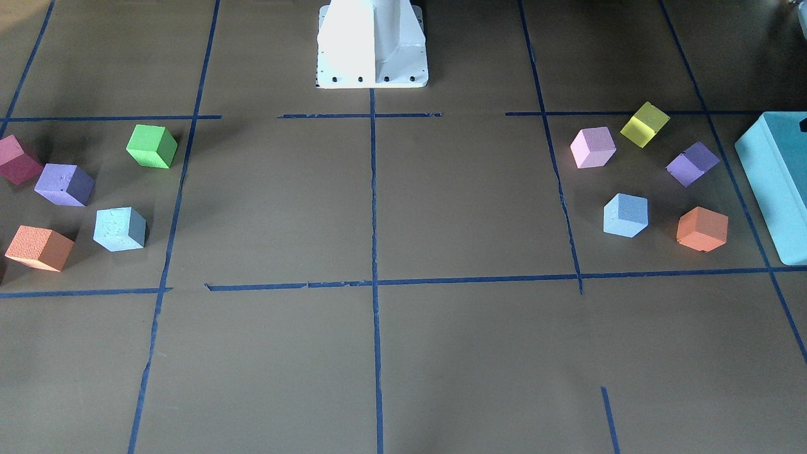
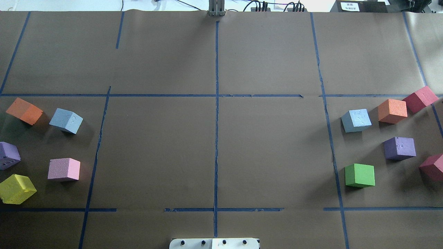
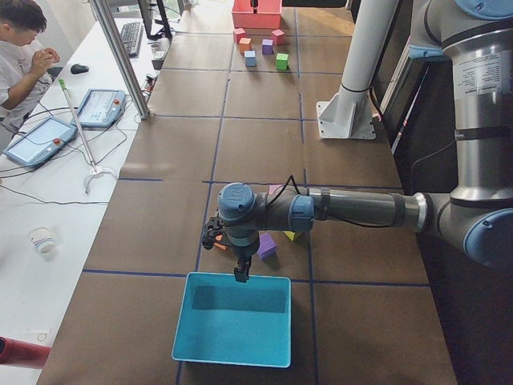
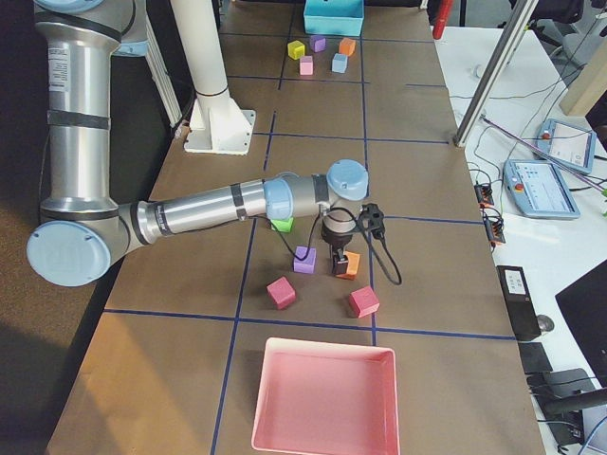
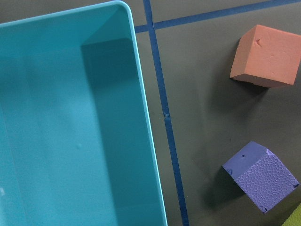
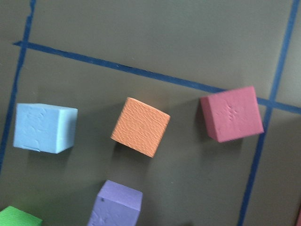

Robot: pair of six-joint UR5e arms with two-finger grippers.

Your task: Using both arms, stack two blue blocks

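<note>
A sky-blue block (image 2: 66, 120) lies on the robot's left side of the table, also seen in the front view (image 1: 625, 215). A pale cyan block (image 2: 356, 120) lies on the robot's right side, in the front view (image 1: 120, 229) and at the left of the right wrist view (image 6: 44, 128). The blocks are far apart. My left gripper (image 3: 240, 273) hangs over the near rim of the teal box. My right gripper (image 4: 340, 265) hangs over the orange cube (image 4: 351, 263). Both show only in side views, so I cannot tell whether they are open or shut.
The teal box (image 1: 778, 183) stands at the table's left end and a pink tray (image 4: 324, 398) at its right end. Orange (image 5: 265, 56), purple (image 5: 263, 176), pink (image 2: 64, 169), yellow, green (image 2: 360, 175) and red cubes (image 6: 231, 114) surround the blue blocks. The white pedestal (image 1: 372, 44) is mid-table.
</note>
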